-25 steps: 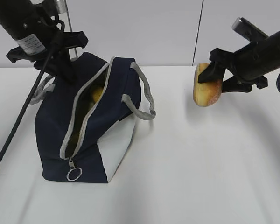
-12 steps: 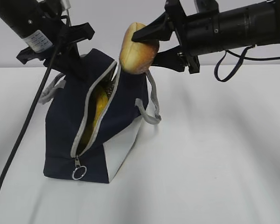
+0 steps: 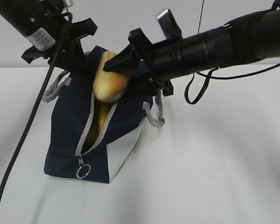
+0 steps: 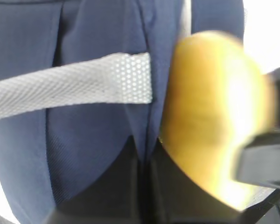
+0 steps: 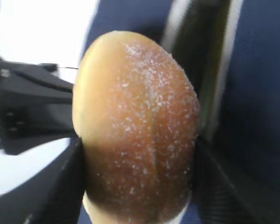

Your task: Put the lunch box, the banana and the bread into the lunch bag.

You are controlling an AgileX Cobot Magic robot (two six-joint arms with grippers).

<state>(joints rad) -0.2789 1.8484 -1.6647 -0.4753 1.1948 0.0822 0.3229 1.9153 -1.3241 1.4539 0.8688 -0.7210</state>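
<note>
The navy lunch bag (image 3: 67,140) stands at the left with its zipper open. The yellow banana (image 3: 100,119) shows inside the opening. My right gripper (image 3: 115,71) is shut on the golden-brown bread (image 3: 109,79) and holds it just above the open top of the bag. In the right wrist view the bread (image 5: 140,121) fills the gap between the black fingers, with the bag's opening (image 5: 210,70) behind it. My left gripper (image 3: 80,64) is shut on the bag's upper edge; its wrist view shows the jaws pinched on a fold of navy fabric (image 4: 84,154). The lunch box is hidden.
A grey webbing handle (image 4: 74,86) lies across the bag's side, and another hangs at the right (image 3: 156,116). The zipper's ring pull (image 3: 83,171) hangs at the bag's near end. White table (image 3: 214,163) extends to the right.
My right gripper has carried the bread from the right side of the table leftward and up to the bag's opening. The left gripper has kept its hold, and the bag has shifted slightly.
</note>
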